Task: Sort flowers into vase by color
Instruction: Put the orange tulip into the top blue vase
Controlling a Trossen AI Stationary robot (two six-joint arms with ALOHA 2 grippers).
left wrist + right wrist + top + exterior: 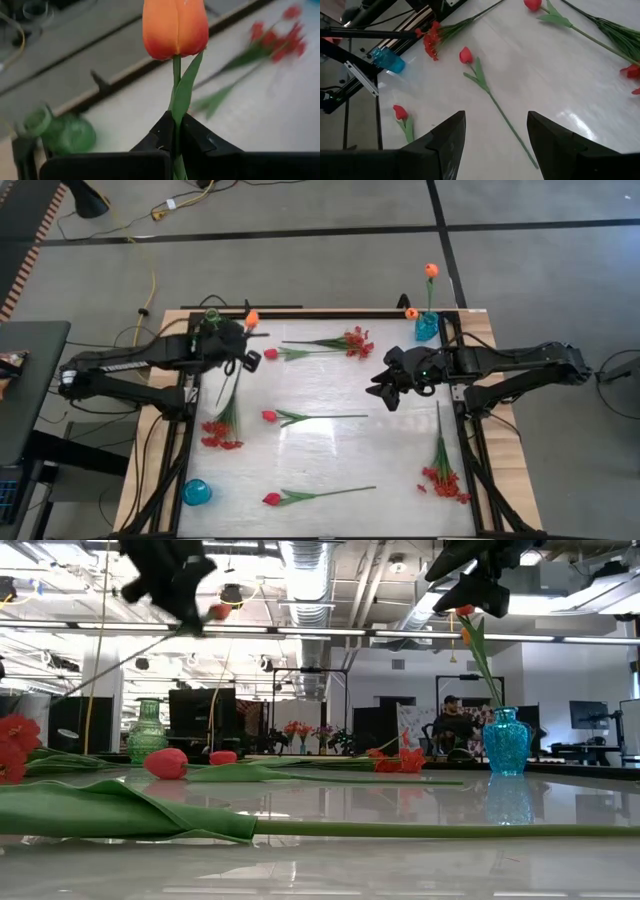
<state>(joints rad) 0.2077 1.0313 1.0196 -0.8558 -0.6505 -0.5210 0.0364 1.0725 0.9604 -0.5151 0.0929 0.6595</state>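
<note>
Sorting is barely begun: two orange tulips (431, 271) stand in the blue vase (427, 327), while red sprays (353, 341) and pinkish-red tulips (269, 416) lie across the table (330, 455). The left gripper (238, 332) pinches a third orange tulip (175, 27) near the empty green vase (212, 315); the right gripper (385, 388) hovers, fingers open.

Beyond my white table (330, 460) I see a person (452, 726) seated at dark monitors (207, 710) across the room, ceiling ducts (312, 565) overhead, and a yellow cable (152, 275) trailing over the grey floor.
</note>
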